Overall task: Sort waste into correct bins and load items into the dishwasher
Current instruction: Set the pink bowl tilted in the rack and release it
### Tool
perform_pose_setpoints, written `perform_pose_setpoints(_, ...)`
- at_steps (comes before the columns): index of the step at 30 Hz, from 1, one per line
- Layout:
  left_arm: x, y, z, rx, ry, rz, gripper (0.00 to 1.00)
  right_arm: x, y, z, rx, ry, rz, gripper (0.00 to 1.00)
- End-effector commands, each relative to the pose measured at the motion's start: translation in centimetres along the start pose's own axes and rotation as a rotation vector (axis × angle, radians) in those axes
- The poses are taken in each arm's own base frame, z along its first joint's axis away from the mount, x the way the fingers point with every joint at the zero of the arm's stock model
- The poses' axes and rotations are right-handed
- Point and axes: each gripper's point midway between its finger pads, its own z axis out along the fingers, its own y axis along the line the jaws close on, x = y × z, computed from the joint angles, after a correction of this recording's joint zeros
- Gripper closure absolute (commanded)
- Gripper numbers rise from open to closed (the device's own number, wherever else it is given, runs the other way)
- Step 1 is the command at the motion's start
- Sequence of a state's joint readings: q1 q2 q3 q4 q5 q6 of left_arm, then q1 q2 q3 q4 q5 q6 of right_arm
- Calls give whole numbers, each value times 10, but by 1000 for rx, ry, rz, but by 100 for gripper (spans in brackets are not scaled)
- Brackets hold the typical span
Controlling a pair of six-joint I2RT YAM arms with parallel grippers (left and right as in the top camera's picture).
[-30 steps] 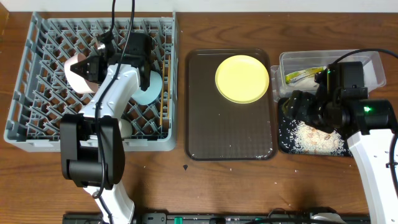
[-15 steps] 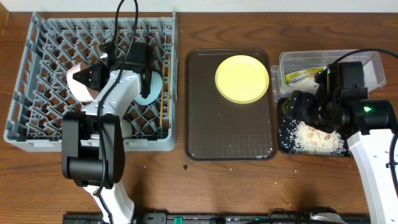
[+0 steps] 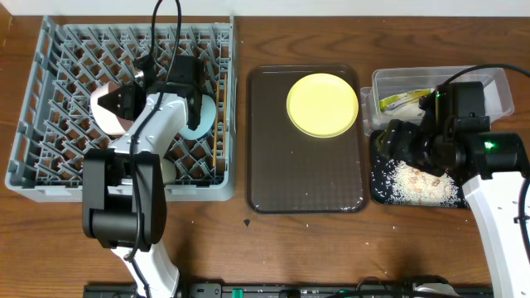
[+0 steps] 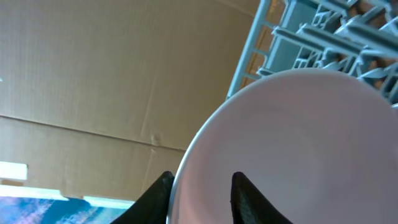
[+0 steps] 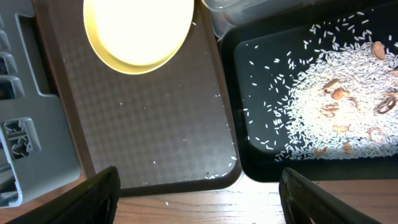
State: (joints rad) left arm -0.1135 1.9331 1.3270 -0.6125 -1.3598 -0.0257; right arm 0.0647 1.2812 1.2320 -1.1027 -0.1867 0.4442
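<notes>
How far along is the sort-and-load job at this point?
Done: the light blue bowl and chopsticks sit in the dish rack; the wrapper is in the clear tub; rice scraps lie in the black tray. In hand: the left fingers pinch the white bowl over the rack. Remaining: the yellow plate on the brown tray, plus stray grains there; the right fingers are open and empty.

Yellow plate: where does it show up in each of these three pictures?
Overhead: the yellow plate is upper centre-right, on the brown tray.
Left wrist: not in it; a white bowl fills most of the view.
Right wrist: top left, on the same tray.
Shared landmark: the grey dish rack, seen in all three.
</notes>
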Motion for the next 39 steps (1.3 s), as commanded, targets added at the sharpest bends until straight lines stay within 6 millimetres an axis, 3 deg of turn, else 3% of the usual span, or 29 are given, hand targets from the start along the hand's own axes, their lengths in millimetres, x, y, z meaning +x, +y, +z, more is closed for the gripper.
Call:
perform_pose_setpoints(1, 0, -24, -6, 97, -5, -12, 68, 0, -1, 1, -1, 4, 16, 20)
perform_pose_setpoints(7, -5, -26, -11, 104, -25, -37, 59, 0, -1, 1, -1, 4, 16, 20)
perform_pose_setpoints(16, -16, -27, -12, 107, -44, -95, 56, 0, -1, 1, -1, 3, 16, 20)
perform_pose_setpoints(17, -22, -27, -14, 110, -58, -118, 50, 0, -1, 1, -1, 3, 16, 20)
perform_pose_setpoints(31, -37, -27, -18, 120, -88, -227, 39, 0, -1, 1, -2, 4, 16, 20)
perform_pose_setpoints(39, -49, -32, -36, 168, -145, -143, 35, 0, -1, 1, -2, 4, 16, 20)
